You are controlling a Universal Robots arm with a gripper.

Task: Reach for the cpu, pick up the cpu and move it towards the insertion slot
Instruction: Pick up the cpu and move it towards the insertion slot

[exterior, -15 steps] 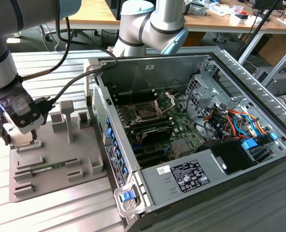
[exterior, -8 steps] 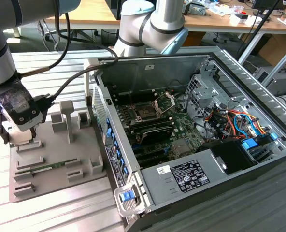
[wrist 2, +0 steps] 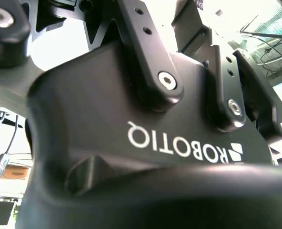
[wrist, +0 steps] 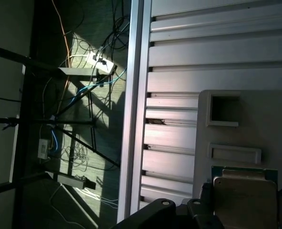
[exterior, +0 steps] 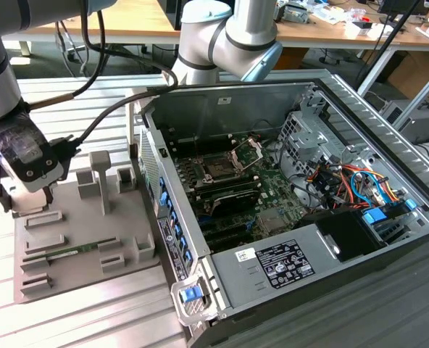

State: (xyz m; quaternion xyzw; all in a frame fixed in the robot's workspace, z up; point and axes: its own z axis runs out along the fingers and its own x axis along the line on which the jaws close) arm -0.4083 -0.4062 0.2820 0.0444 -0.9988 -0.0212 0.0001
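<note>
My jaws hover over the grey plastic tray (exterior: 71,212) at the exterior view's left, holding the pale silvery square cpu (wrist: 246,200); they are about half open.

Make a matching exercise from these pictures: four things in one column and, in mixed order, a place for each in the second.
1. chip
2. socket
3. memory stick
4. gripper

A. on the green board inside the open computer case
B. flat in a long recess of the grey tray
C. over the tray's end at the exterior view's left
D. above the tray, held between black gripper parts, in the first wrist view

Pairs: 1-D, 2-A, 3-B, 4-C.
</note>
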